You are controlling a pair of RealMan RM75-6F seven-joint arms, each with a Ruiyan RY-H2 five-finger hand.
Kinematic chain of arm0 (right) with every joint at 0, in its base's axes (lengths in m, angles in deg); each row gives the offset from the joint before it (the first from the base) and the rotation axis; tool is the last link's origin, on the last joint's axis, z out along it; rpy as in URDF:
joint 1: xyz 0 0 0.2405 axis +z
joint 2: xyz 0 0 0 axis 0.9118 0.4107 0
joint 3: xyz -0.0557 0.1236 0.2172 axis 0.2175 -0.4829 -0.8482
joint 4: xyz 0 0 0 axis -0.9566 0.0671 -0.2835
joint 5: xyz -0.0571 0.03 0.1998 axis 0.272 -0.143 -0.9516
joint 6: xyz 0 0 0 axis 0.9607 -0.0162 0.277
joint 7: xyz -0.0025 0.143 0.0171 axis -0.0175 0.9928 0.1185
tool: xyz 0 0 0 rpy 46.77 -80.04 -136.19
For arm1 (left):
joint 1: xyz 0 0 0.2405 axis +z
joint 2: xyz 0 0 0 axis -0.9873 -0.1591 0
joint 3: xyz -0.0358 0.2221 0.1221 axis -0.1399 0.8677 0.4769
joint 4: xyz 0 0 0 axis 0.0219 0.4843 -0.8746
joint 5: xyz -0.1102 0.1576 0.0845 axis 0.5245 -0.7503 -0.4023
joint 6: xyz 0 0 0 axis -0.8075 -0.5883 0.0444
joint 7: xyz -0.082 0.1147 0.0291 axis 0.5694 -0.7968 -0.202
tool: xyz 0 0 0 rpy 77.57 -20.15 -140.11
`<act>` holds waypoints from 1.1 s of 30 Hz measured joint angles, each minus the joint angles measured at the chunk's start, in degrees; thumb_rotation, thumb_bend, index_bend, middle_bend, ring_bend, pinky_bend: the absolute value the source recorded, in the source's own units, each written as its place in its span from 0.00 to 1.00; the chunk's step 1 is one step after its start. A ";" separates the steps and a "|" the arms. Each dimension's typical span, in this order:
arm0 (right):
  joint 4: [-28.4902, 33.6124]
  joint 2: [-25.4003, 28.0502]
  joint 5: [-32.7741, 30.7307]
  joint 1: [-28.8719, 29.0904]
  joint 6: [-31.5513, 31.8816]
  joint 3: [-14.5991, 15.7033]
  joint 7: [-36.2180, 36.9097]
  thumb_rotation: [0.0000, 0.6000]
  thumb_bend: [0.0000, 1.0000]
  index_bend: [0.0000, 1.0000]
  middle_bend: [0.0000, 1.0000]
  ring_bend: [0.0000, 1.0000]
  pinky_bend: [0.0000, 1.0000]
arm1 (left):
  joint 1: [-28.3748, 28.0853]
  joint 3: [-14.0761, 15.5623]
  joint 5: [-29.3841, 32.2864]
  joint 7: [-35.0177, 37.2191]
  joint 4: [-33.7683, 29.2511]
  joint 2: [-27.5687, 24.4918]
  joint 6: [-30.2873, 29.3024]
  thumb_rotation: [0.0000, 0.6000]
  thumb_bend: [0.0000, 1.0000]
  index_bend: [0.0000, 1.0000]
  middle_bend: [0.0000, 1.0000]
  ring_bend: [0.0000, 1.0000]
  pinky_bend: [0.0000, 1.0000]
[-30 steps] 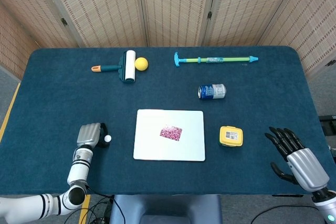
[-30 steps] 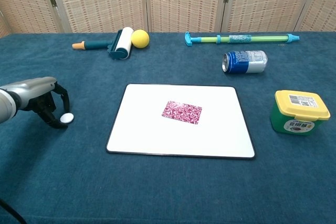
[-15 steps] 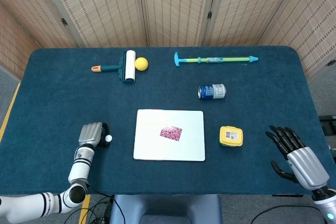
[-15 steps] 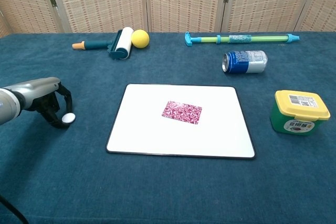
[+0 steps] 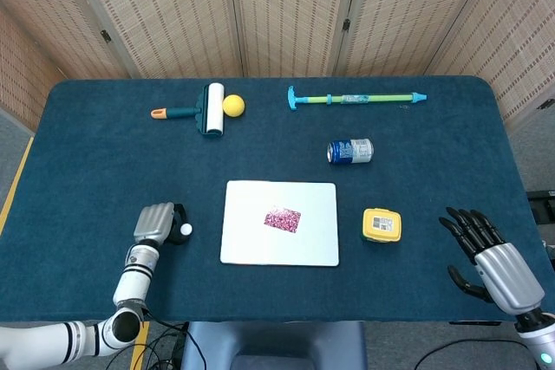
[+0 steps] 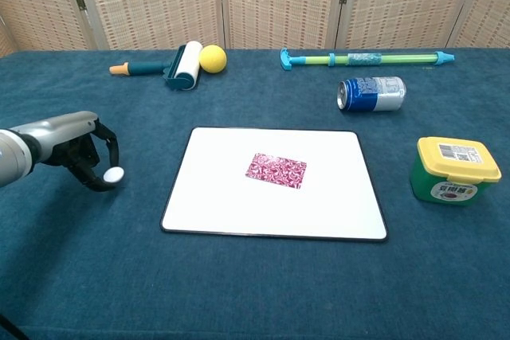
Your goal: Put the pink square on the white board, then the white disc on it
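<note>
The pink square (image 5: 283, 219) (image 6: 276, 170) lies flat near the middle of the white board (image 5: 251, 249) (image 6: 335, 212). My left hand (image 5: 157, 223) (image 6: 76, 142) hovers left of the board and pinches the small white disc (image 5: 186, 230) (image 6: 113, 173) between its fingertips, just above the cloth. My right hand (image 5: 490, 262) shows only in the head view, at the table's near right corner, fingers spread and holding nothing.
A yellow-lidded green tub (image 5: 381, 225) (image 6: 453, 170) stands right of the board. Behind it lie a blue can (image 5: 350, 151) (image 6: 371, 93), a long green-blue water pump (image 5: 355, 98) (image 6: 365, 58), a lint roller (image 5: 206, 110) (image 6: 177, 67) and a yellow ball (image 5: 232, 106) (image 6: 212, 58).
My left hand has carried the white disc to the right, closer to the board's left edge. The right hand has not moved.
</note>
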 measured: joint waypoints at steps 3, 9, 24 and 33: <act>0.02 0.11 0.02 0.17 -0.19 -0.01 0.38 1.00 0.33 0.00 0.00 0.00 0.00 | -0.19 -0.37 -0.25 -0.97 -2.98 -0.74 -1.67 1.00 0.30 0.59 1.00 1.00 1.00; -0.19 0.65 0.15 0.21 0.47 -0.05 2.47 1.00 0.33 0.00 0.00 0.00 0.00 | -1.98 -1.82 1.39 -5.75 -9.68 -1.44 -5.41 1.00 0.30 0.59 1.00 1.00 1.00; -2.58 2.95 -2.41 -2.01 6.51 -1.25 14.14 1.00 0.33 0.00 0.00 0.00 0.00 | -11.57 -6.86 10.32 -18.69 -16.76 5.63 -14.90 1.00 0.30 0.59 1.00 1.00 1.00; -5.86 3.84 -3.69 -4.02 11.30 -2.22 22.58 1.00 0.33 0.00 0.00 0.00 0.00 | -16.43 -8.75 13.09 -21.40 -11.14 11.23 -14.60 1.00 0.30 0.59 1.00 1.00 1.00</act>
